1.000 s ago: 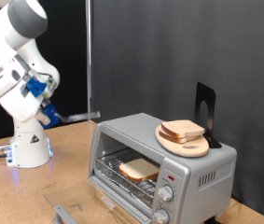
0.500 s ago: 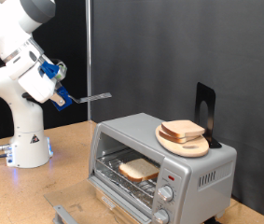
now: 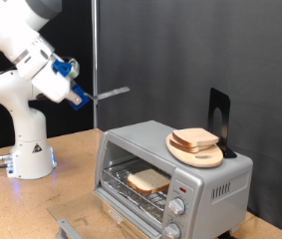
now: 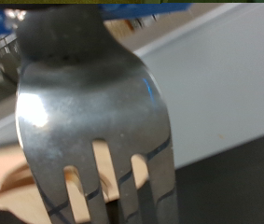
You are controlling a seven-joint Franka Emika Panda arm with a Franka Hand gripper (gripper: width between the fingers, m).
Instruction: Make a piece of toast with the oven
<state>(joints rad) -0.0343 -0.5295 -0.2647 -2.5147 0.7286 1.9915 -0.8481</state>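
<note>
The silver oven (image 3: 205, 181) stands at the exterior view's lower right with its drop door (image 3: 81, 225) open. One piece of toast (image 3: 148, 180) lies on the wire rack inside. Two more slices rest on a round wooden board (image 3: 202, 156) on the oven's top. My gripper (image 3: 81, 98) hangs high to the left of the oven, shut on a metal slotted spatula that points to the right, well above the oven. The wrist view is filled by the spatula's slotted blade, with a pale slice (image 4: 1, 173) blurred behind it.
A black stand (image 3: 218, 118) rises at the back of the oven's top. A thin vertical pole (image 3: 95, 50) runs in front of the dark curtain. The arm's white base (image 3: 29, 154) sits on the wooden table (image 3: 21, 204) at the left. Two knobs (image 3: 174, 217) are on the oven's front.
The arm has lifted and swung towards the exterior view's right. The spatula has risen from about the oven's top level to well above it and now lies nearly level.
</note>
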